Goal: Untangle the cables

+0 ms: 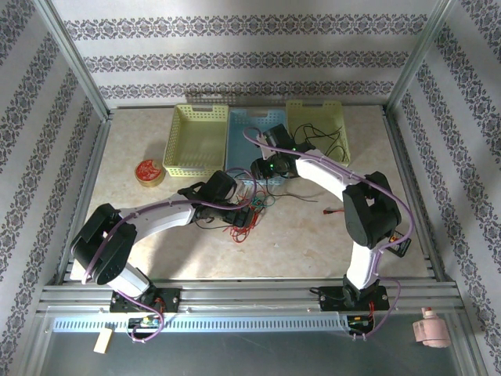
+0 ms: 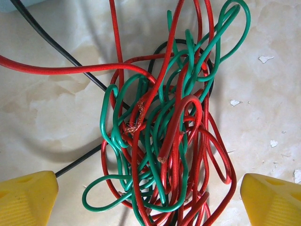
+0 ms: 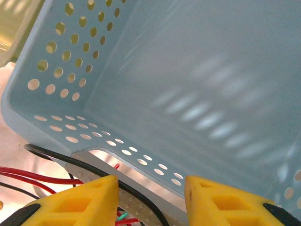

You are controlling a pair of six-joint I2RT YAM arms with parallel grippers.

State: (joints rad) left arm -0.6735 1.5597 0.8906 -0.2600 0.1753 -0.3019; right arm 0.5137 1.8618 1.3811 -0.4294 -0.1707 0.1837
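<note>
Left wrist view: heap of thin red, green and black cables (image 2: 160, 141) lies on the beige marbled tabletop (image 2: 42, 117), centred between the yellow fingertips (image 2: 28, 197) of the left gripper (image 2: 149, 197). Jaws are spread wide, one tip on each side of the heap. It is released, nothing held. Red and green loops are knotted tight, and I can't trace any single strand through. Frayed copper shows on one red end mid-heap. The heap's lower part is cut off by the frame edge. One black and one red strand run out top left, their ends out of frame.

Top external: the heap sits mid-table, just in front of the light blue perforated plastic basket (image 1: 254, 133). The left wrist hangs over it, so its outline is hard to read. Loose black strands lie in the pale yellow basket (image 1: 315, 125) to the right. A second yellow slotted basket (image 1: 196, 139) stands to the left. A round red-and-yellow disc (image 1: 149, 171) lies well apart, near the left side. A small red bit (image 1: 333, 211) lies alone to the right of the heap, too small to identify.

Right wrist: the right gripper (image 3: 150, 188) is at the blue basket's near wall, fingers parted with a clear gap and nothing clamped. A black strand crosses that gap, and I can't tell whether it is between the pads or under them. The finger bases are cut off at the bottom.
</note>
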